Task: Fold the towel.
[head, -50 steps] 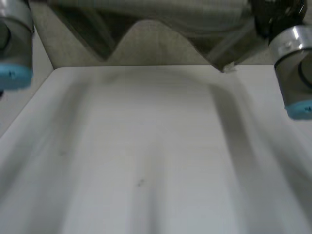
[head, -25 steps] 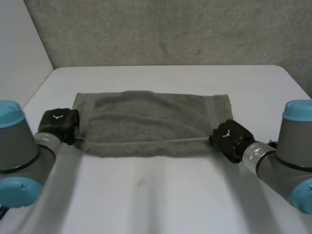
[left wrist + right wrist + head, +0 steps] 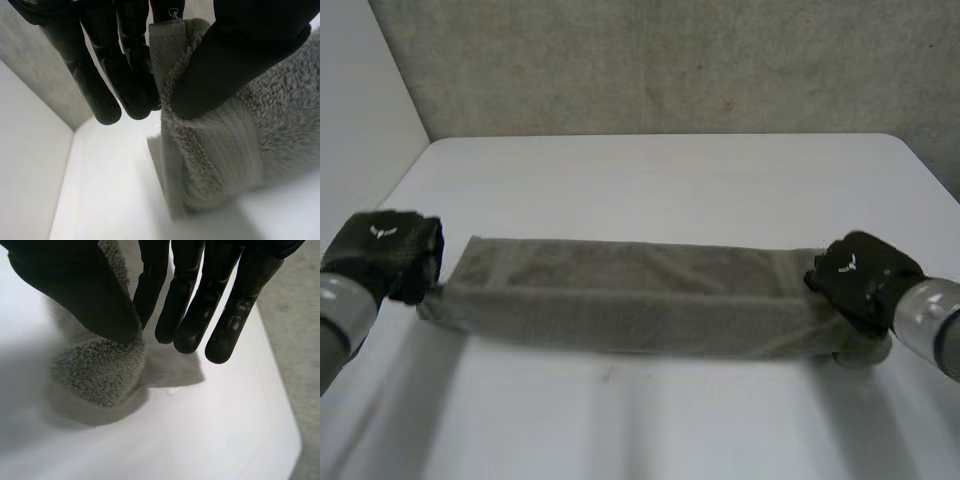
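Grey towel (image 3: 630, 300) now narrow doubled band on white table (image 3: 650, 180), narrower and closer to me than half second ago. My left hand (image 3: 385, 255) pinches towel's left end; my right hand (image 3: 860, 280) pinches towel's right end. Lengthwise fold still under way.

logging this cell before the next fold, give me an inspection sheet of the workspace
surface: white table, one small dark speck near its front
job's things: grey terry towel, being folded into a long band, stretched between both hands
clutter: nothing seen
hands: left hand pinches the towel's left end between thumb and fingers; right hand pinches its right end
cables: nothing seen
surroundings: grey speckled wall behind the table, plain white wall at its left
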Robot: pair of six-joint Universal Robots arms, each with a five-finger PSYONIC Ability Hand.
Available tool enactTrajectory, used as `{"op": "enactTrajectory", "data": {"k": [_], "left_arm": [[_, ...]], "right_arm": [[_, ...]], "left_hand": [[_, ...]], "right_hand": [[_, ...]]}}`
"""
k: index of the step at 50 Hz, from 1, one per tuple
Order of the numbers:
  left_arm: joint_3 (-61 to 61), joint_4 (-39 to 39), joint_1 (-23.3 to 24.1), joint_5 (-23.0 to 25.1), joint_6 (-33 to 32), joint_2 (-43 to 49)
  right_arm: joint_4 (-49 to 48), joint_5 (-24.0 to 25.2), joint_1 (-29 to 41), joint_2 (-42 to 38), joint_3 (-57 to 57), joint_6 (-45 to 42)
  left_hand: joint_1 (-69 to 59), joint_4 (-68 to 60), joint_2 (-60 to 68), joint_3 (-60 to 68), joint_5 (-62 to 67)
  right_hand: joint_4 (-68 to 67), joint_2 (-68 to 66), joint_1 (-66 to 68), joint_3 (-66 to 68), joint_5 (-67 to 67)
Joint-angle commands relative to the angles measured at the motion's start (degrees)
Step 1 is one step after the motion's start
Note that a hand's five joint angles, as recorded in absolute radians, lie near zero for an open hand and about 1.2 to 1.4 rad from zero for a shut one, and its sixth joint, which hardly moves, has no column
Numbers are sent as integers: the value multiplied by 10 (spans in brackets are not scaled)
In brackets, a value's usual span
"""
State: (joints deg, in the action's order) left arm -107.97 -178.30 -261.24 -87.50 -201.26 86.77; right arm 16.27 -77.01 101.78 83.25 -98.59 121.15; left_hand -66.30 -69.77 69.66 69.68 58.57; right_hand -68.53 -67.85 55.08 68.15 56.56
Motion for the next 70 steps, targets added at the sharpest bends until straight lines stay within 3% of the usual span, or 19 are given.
{"op": "enactTrajectory", "data": {"k": [1,6,15,30,37,41,46,52,57,59,62,70], "left_arm": [[59,-157,12,3,-2,126],[146,-225,36,-2,-1,245],[257,-244,55,-4,-4,377],[331,-246,59,-14,-31,423],[483,-244,71,-26,-21,436],[636,-245,82,-70,21,427],[715,-241,78,-116,106,396],[645,-206,70,-118,179,348],[527,-166,57,-97,179,339],[480,-159,57,-90,179,338],[381,-157,53,-77,179,336],[192,-160,46,-54,163,335]], "right_arm": [[-154,-54,18,-92,16,33],[-307,-94,47,-144,18,45],[-442,-83,52,-221,37,30],[-389,-12,46,-264,114,22],[-372,-35,45,-290,310,26],[-390,-67,47,-282,401,53],[-453,-80,42,-207,426,193],[-441,-61,43,-178,369,252],[-332,-1,42,-182,316,235],[-252,31,43,-198,285,204],[-195,41,43,-224,241,151],[-160,48,43,-281,123,-3]], "left_hand": [[-137,-102,103,103,114],[-137,-102,103,103,114],[-137,-102,103,103,114],[-137,-102,103,103,114],[-137,-102,103,103,114],[-137,-102,103,103,114],[-137,-102,103,103,114],[-137,-102,103,103,114],[-137,-102,103,103,114],[-137,-102,103,103,114],[-137,-102,103,103,114],[-137,-102,103,103,114]], "right_hand": [[-115,-122,249,118,134],[-115,-122,249,118,134],[-115,-122,249,118,134],[-115,-122,249,118,134],[-115,-122,249,118,134],[-115,-122,249,118,134],[-115,-122,249,118,134],[-115,-122,249,118,134],[-115,-122,249,118,134],[-115,-122,249,118,134],[-115,-122,249,118,134],[-115,-122,249,118,134]]}}
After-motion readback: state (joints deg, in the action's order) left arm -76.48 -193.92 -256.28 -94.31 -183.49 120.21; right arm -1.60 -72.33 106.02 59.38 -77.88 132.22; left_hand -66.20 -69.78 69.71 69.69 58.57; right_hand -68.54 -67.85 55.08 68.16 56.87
